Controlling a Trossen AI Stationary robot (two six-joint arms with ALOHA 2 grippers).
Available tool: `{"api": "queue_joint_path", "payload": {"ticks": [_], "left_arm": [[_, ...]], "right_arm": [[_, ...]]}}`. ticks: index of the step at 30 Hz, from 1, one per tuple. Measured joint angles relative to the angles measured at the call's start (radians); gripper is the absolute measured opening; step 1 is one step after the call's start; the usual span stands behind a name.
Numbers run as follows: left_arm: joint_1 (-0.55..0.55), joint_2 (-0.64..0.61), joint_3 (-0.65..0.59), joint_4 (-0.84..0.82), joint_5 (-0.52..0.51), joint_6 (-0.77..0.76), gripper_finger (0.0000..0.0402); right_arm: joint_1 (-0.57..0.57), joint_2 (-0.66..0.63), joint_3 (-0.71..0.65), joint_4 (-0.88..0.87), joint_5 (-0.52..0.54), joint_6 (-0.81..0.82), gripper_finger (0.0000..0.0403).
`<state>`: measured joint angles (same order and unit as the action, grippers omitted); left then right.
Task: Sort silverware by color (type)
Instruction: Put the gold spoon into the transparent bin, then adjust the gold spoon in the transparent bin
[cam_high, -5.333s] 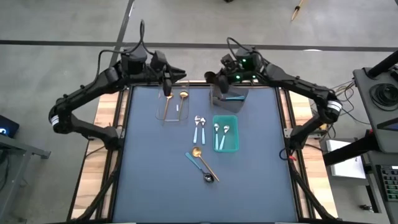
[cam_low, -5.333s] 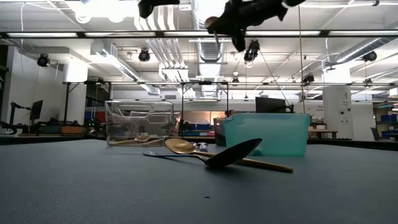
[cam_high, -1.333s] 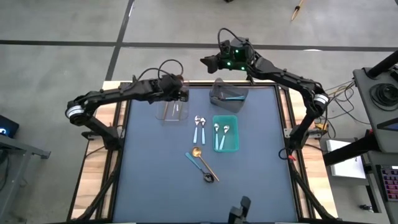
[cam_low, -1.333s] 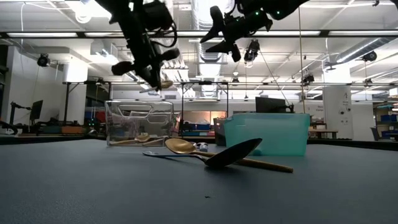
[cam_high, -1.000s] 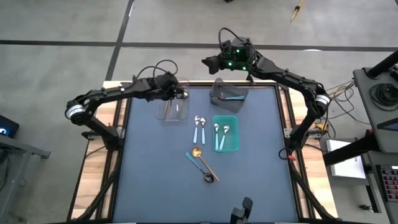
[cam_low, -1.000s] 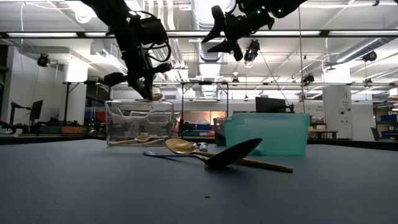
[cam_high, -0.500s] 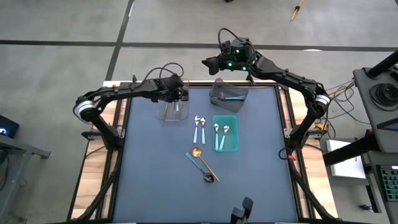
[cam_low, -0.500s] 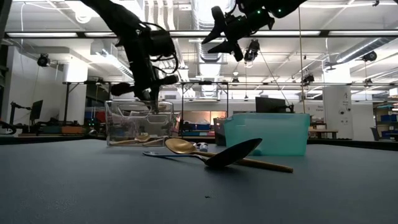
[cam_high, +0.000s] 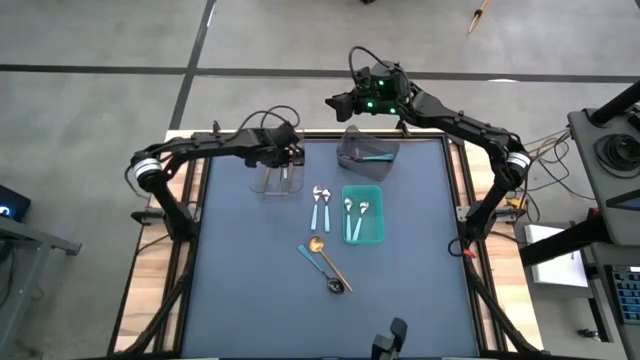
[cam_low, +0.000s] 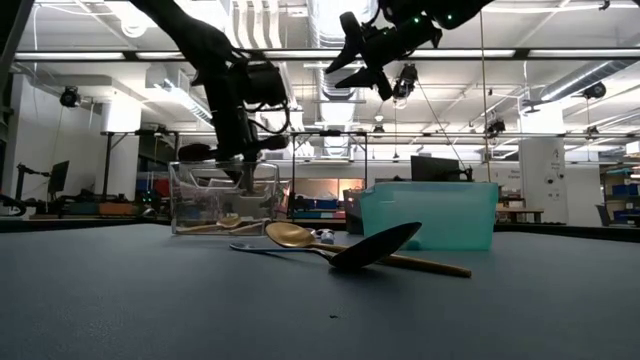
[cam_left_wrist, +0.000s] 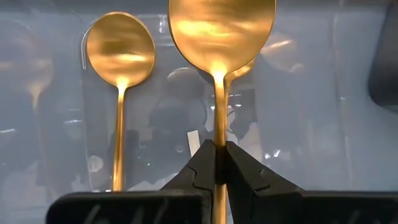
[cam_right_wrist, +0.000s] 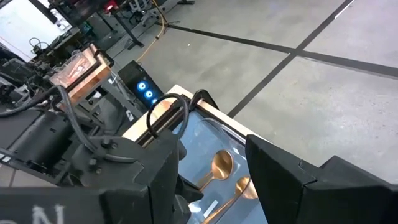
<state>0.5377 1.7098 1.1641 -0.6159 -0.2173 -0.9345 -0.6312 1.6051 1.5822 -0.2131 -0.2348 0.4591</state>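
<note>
My left gripper (cam_high: 287, 160) is shut on a gold spoon (cam_left_wrist: 221, 37) and reaches down into the clear bin (cam_high: 277, 178) at the table's far left; in the low view the gripper (cam_low: 243, 172) is at the bin's (cam_low: 225, 198) top rim. Another gold spoon (cam_left_wrist: 120, 56) lies flat in that bin. My right gripper (cam_high: 338, 102) hangs open, high over the table's far edge. On the table lie two light-blue-handled spoons (cam_high: 320, 204), and a gold spoon (cam_high: 328, 257) crossed with a teal-handled dark spoon (cam_high: 322, 270). My left gripper pinches the gold spoon's handle (cam_left_wrist: 219, 127) between its two fingertips. The fingers slant down from the table's left, in line with the handle. The bowl (cam_left_wrist: 221, 28) sticks out ahead of the fingertips, down into the clear bin; whether it touches the bin's floor I cannot tell.
A grey bin (cam_high: 367, 152) with a teal-handled spoon stands at the far middle. A teal bin (cam_high: 362, 214) beside the loose spoons holds two light-blue-handled spoons. The near half of the dark mat (cam_high: 260, 310) is bare.
My left gripper has come down with the gold spoon, from above the clear bin to its top rim, so the spoon's bowl now dips inside the bin. It has shut.
</note>
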Motion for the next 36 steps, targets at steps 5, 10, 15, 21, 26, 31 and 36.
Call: {"api": "queue_joint_path", "payload": {"ticks": [5, 10, 15, 21, 26, 31, 36], "left_arm": [[0.000, 0.023, 0.000, -0.009, 0.002, -0.010, 0.0006], [0.000, 0.046, -0.001, -0.014, 0.006, -0.017, 0.0008], [0.000, 0.063, -0.001, -0.015, 0.008, -0.018, 0.0008], [0.001, 0.069, -0.001, -0.016, 0.008, -0.026, 0.0009], [0.001, 0.070, -0.001, -0.016, 0.002, -0.026, 0.0014], [0.001, 0.070, -0.001, -0.016, 0.000, -0.026, 0.0030], [0.001, 0.070, -0.001, -0.016, 0.000, -0.026, 0.0045]], "right_arm": [[0.000, 0.000, 0.000, 0.000, 0.000, 0.000, 0.0176], [0.000, 0.000, 0.000, 0.000, 0.000, 0.000, 0.0176], [0.000, 0.000, 0.000, 0.000, 0.000, 0.001, 0.0176], [0.000, 0.000, 0.000, 0.000, 0.000, 0.001, 0.0176], [0.000, 0.000, 0.000, 0.000, 0.000, 0.001, 0.0176], [0.000, 0.000, 0.000, 0.001, 0.000, 0.001, 0.0176], [0.000, 0.000, 0.000, 0.001, 0.000, 0.001, 0.0176]]}}
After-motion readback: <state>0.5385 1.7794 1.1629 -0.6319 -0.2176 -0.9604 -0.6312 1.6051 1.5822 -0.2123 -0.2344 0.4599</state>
